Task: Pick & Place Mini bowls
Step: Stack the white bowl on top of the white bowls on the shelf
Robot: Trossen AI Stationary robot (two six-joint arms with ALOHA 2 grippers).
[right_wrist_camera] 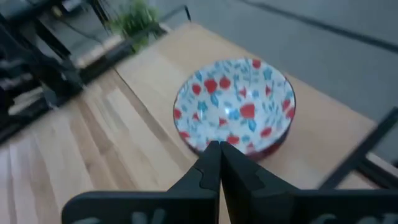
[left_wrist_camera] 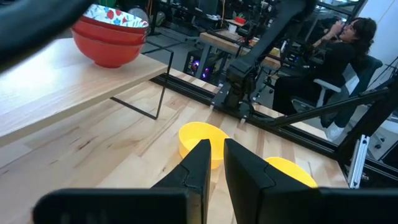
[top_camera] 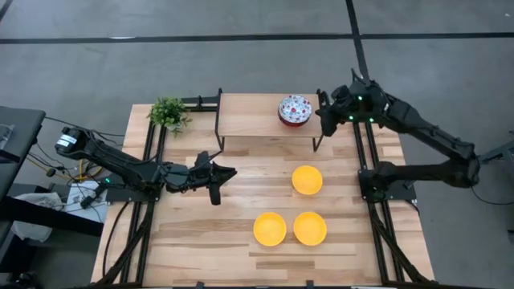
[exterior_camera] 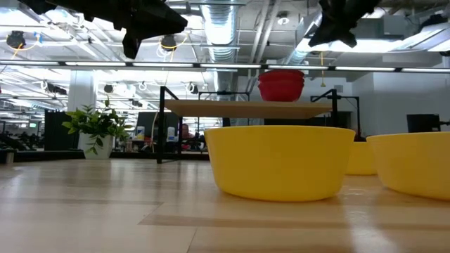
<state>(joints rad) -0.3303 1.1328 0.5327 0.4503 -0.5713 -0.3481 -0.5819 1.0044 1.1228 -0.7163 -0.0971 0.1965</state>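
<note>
On the raised wooden shelf [top_camera: 265, 116] at the far side of the table [top_camera: 201, 241] stands a stack of floral bowls [top_camera: 295, 110], white inside with red and blue flowers and red outside. In the left wrist view the stack [left_wrist_camera: 111, 37] shows at least two bowls nested together. Three yellow bowls rest on the table top: one [top_camera: 307, 180] nearer the shelf, and two [top_camera: 270, 229] [top_camera: 310, 228] side by side closer to the front edge.

The right gripper [top_camera: 327, 119] hangs just beside the floral stack, above the shelf; its fingers are together and hold nothing. The left gripper [top_camera: 218, 181] is over the middle of the table, well apart from all bowls, with its fingers nearly together and empty.

A small potted plant [top_camera: 169, 113] stands at the far left corner.
</note>
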